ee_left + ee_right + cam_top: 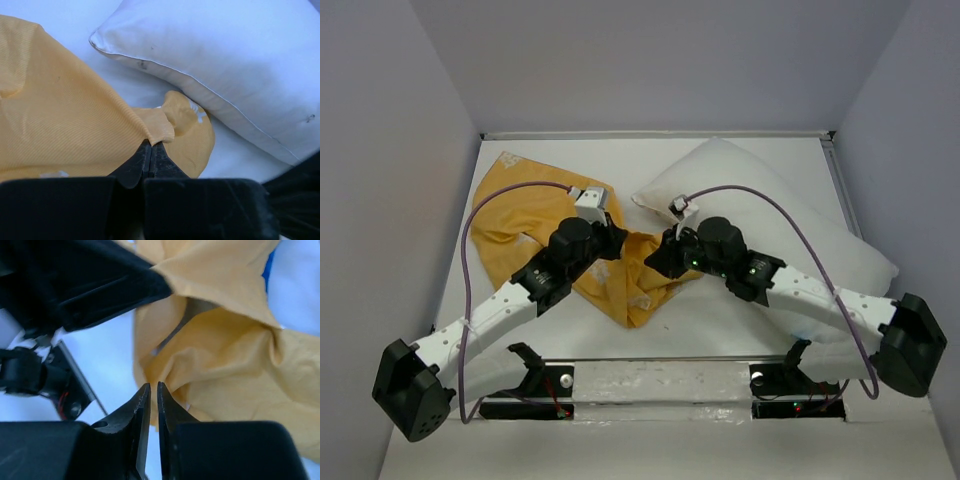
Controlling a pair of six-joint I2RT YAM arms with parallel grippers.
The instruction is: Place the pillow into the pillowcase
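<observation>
The mustard-yellow pillowcase [520,215] lies crumpled at the left and centre of the table. The white pillow [770,210] lies to its right, partly under my right arm. My left gripper [623,238] is shut on a pinch of the pillowcase's right edge, as the left wrist view [151,143] shows, with the pillowcase [60,115] and the pillow [225,60] beyond. My right gripper [660,258] sits just right of it. In the right wrist view [150,385] its jaws are nearly together at a bunched fold of the pillowcase [235,365]. A blue sliver [267,270] shows.
White walls [650,70] close in the table at the back and sides. A metal rail [660,375] with the arm mounts runs along the near edge. Purple cables [470,250] arch over both arms.
</observation>
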